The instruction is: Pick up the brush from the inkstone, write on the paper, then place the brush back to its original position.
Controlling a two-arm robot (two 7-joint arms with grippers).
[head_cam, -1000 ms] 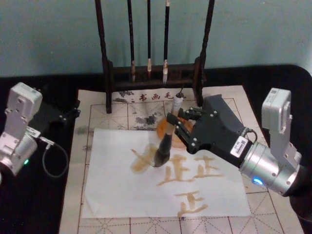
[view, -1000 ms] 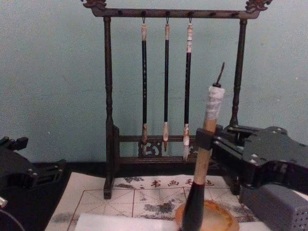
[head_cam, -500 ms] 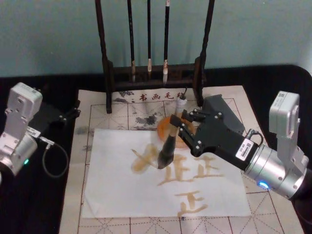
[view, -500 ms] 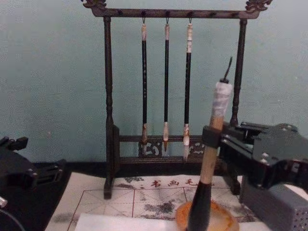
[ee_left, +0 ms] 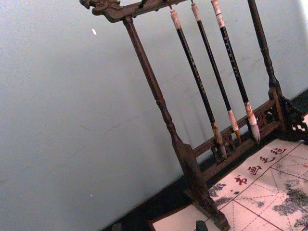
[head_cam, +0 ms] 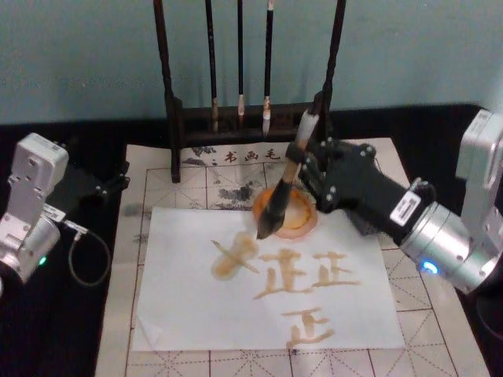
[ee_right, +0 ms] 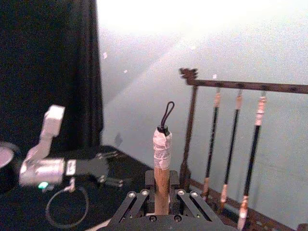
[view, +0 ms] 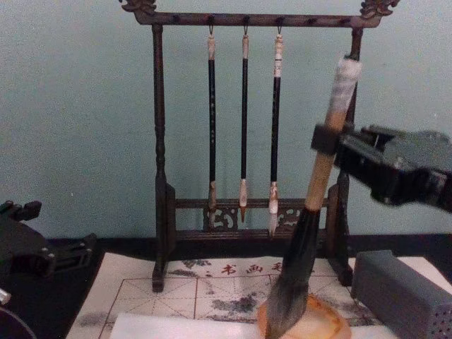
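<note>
Though tilted, brush (head_cam: 277,210) before rack (head_cam: 167,94).

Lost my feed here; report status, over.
Right gripper shut on brush, handle tilted. Bristles by inkstone rim; paper carries characters. Left gripper parked at left. Brush rack close behind.

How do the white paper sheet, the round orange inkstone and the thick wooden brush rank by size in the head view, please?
Largest: white paper sheet. Unsure: thick wooden brush (longer), round orange inkstone (wider).

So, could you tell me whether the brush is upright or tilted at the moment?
Tilted: the brush, held by the right gripper, leans its top rightward, bristles down near the inkstone.
</note>
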